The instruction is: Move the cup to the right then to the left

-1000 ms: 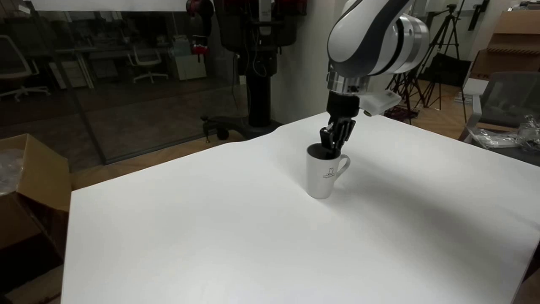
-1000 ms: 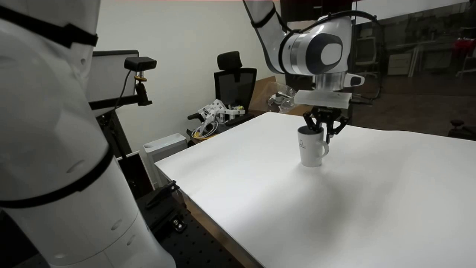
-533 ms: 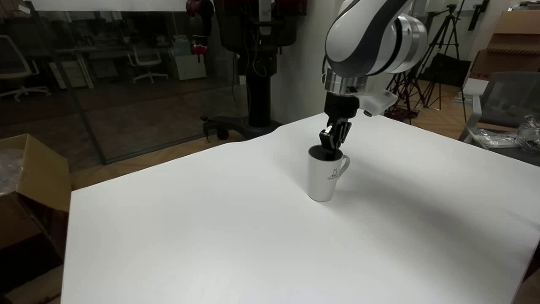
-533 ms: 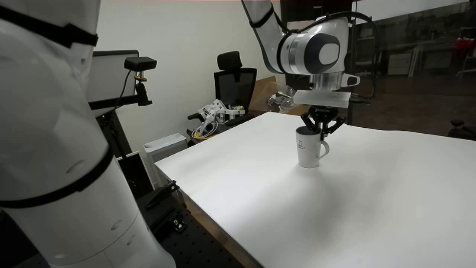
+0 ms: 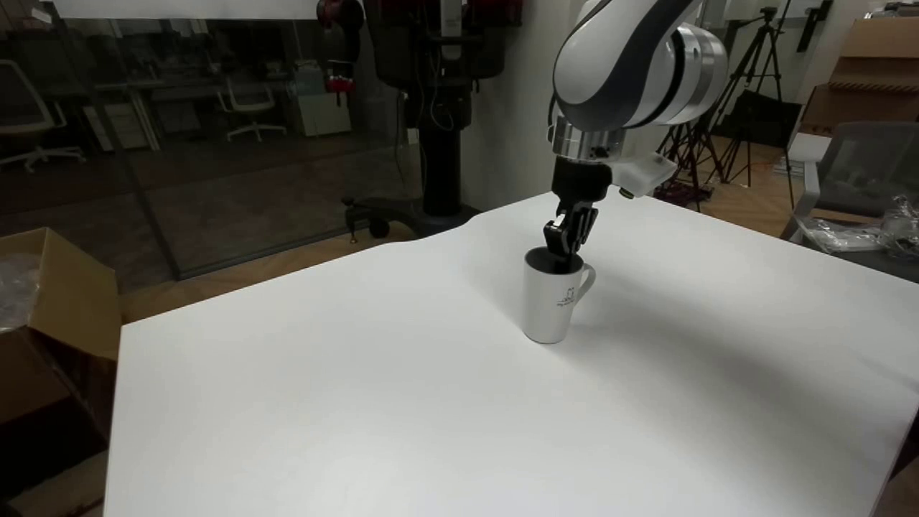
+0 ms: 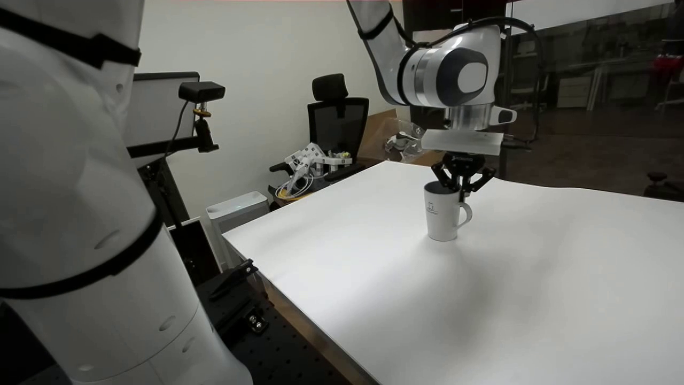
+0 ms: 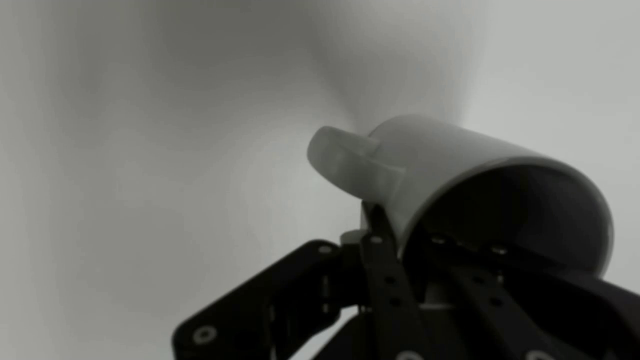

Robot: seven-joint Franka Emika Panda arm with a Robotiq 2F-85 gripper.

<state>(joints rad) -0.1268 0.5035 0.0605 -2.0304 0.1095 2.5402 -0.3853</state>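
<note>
The cup [image 5: 546, 310] is a light grey-white mug with a small logo, a loop handle and a dark inside. It stands upright or very slightly tilted at the white table [image 5: 323, 388]; I cannot tell if its base touches. It also shows in an exterior view [image 6: 441, 220] and in the wrist view [image 7: 440, 147]. My gripper [image 5: 565, 257] is at the cup's rim on the handle side, also seen in an exterior view [image 6: 463, 193]. In the wrist view the gripper [image 7: 400, 242] is shut on the cup's wall, one finger inside, one outside beside the handle. The inner fingertip is hidden in the dark interior.
An open cardboard box [image 5: 79, 294] stands on the floor beyond a table edge. A black office chair [image 6: 342, 125] with loose parts on its seat is behind the table. The arm's base [image 6: 139, 321] and a black perforated plate [image 6: 288, 353] adjoin the table edge.
Since one second ago the gripper and cup have shifted slightly together, and the cup has turned a little, its logo sitting differently. Over the last half second almost nothing has moved.
</note>
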